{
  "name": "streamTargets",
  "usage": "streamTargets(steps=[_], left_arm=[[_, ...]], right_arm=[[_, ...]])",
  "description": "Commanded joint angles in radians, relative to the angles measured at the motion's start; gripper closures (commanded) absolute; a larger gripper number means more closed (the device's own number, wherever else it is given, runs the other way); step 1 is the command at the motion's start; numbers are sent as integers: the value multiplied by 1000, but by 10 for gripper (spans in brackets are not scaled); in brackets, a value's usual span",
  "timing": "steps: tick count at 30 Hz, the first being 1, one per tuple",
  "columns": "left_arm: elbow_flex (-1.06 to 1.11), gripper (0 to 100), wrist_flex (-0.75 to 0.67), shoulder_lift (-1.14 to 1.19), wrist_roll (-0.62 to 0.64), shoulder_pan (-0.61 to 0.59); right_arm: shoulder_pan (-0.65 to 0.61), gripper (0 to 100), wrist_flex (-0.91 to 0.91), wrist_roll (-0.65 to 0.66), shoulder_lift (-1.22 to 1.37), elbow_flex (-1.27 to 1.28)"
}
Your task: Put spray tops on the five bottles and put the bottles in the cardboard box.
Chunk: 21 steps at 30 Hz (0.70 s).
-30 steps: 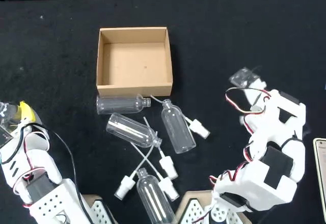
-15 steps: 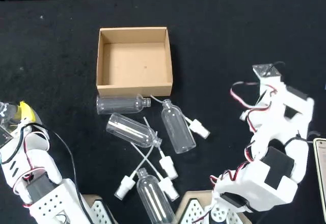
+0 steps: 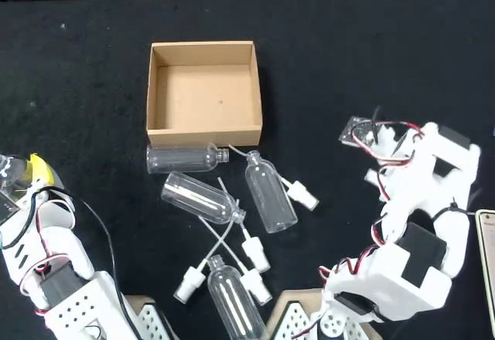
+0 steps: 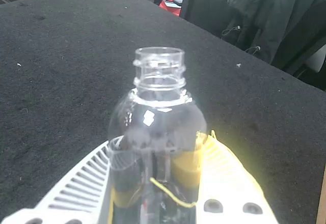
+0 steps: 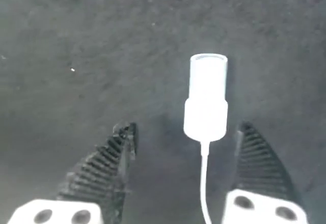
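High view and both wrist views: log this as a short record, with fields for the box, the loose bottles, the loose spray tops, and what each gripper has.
box: cardboard box, open, nothing inside
loose bottles: four bottles lying on the table, no tops on
loose tops: four spray tops among them
left gripper: shut on a fifth bottle, neck open
right gripper: open, a spray top between its fingers, touching neither
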Motion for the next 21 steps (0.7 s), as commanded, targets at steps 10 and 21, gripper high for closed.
streamTargets(steps=[10, 21], left_arm=[[16, 954, -23, -21, 6, -4], [16, 954, -23, -21, 6, -8]], right_arm=[[14, 981, -173, -201, -19, 45], [157, 961, -132, -921, -10, -39]])
